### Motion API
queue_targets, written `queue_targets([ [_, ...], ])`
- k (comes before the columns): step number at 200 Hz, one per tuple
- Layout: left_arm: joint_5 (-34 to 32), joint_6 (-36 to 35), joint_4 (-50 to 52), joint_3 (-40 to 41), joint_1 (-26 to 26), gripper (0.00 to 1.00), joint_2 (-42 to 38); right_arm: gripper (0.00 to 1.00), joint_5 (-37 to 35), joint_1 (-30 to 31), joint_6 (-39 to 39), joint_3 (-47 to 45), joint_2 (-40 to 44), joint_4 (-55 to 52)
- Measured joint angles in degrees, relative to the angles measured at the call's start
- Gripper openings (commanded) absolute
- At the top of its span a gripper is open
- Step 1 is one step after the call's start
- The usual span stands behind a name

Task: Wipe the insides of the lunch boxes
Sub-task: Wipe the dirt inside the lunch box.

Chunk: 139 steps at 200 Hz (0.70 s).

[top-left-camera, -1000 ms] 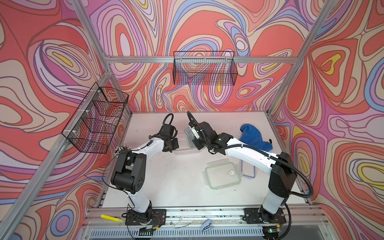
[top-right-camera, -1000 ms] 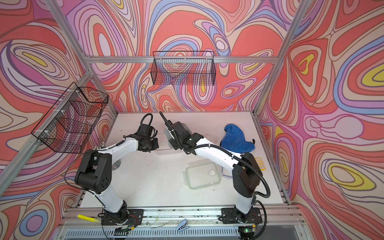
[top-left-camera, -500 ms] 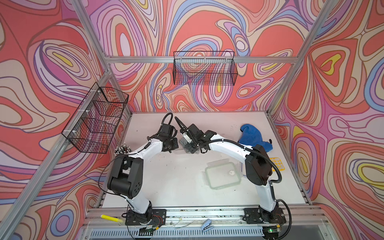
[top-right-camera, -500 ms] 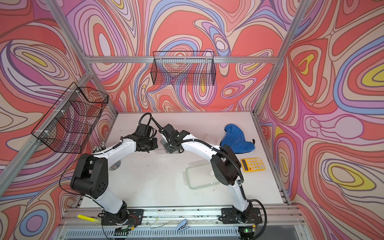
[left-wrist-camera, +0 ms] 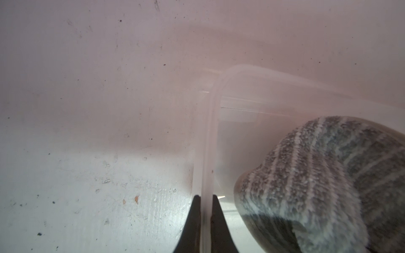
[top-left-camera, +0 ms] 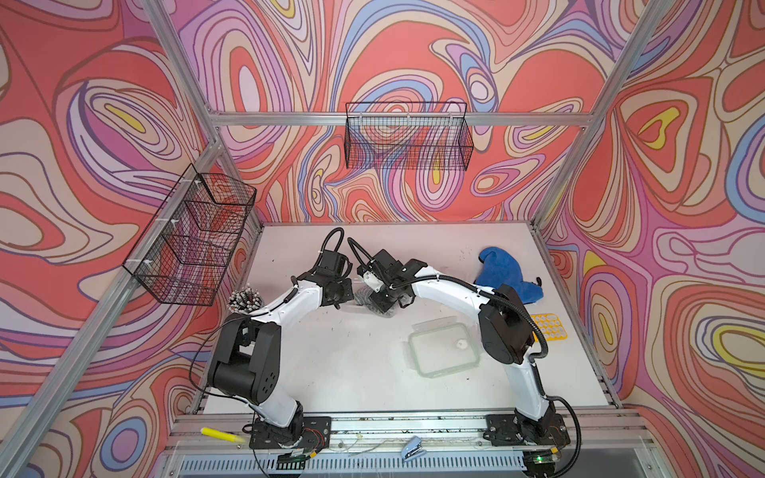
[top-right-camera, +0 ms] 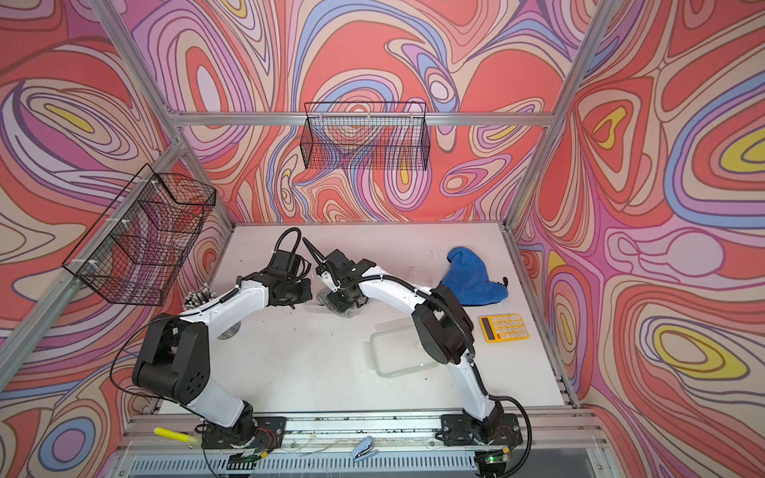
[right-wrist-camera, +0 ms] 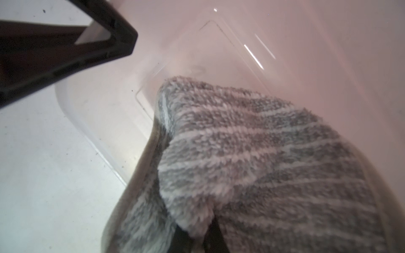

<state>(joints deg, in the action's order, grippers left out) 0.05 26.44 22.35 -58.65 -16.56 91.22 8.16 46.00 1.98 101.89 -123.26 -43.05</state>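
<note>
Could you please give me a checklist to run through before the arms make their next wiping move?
1. Hold: the left tool clamps the wall of the clear tub, one finger on each side: ok.
2. Wiper: the right tool grips the grey striped cloth: ok.
3. The cloth sits inside that tub: ok.
4. The tub's inside is clean: cannot tell, as the clear plastic shows little.
5. The second tub beside the blue cloth is upright: cannot tell, as it is faint in a top view.
6. The green-rimmed lid lies apart from the wiping: ok.
</note>
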Motion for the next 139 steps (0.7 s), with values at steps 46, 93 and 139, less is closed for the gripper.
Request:
queue_targets([
  [46,-0.35,1.20,-0.59,2.12,0.00,0.00,-2.01,0.00,10.49,-0.85,-5.44,0.81,-2.01,2.49],
  [93,0.55,1.20,-3.06,5.53,0.09,0.00,-2.80,0.00,22.01,-1.40,-12.76,2.73,-6.64,8.22],
  [139,2.54,1.49,-4.59,6.93,0.00,0.00,-2.93,0.00,30.53,-1.53,-23.02,0.96,-8.46,17.97],
])
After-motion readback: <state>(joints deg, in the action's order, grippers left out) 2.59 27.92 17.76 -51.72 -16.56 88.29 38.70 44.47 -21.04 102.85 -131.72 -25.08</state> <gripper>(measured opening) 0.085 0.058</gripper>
